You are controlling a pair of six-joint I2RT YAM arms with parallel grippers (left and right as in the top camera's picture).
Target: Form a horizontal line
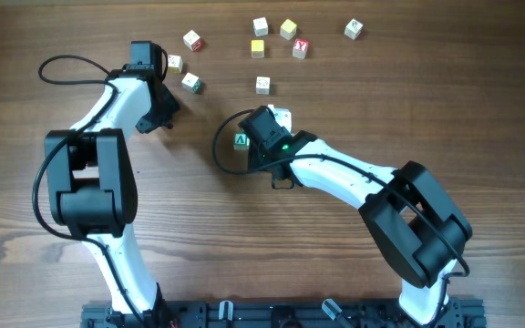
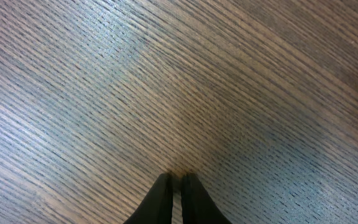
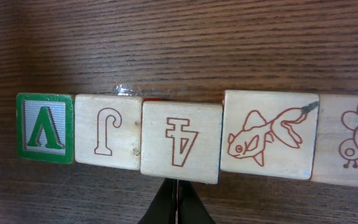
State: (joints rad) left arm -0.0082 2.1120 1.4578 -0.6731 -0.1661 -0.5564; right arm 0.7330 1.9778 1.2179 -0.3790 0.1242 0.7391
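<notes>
On the right gripper (image 3: 176, 208) I've got the fingers pinched together on nothing, tips at the near edge of the 4 cube (image 3: 181, 152), which sits slightly out of the row toward the gripper; I reckon the closed tips are there as a pusher to square it up. The horizontal line (image 3: 204, 127) lies just ahead: five cubes edge to edge, green-faced cube (image 3: 44, 127) at one end. The left gripper (image 2: 176, 199) is also clamped empty over bare table (image 2: 229, 74), parked off by the loose cubes (image 1: 192, 40), likely to stay clear.

The horizontal line (image 3: 179, 137): five cubes touching edge to edge, green-faced cube at left.
</notes>
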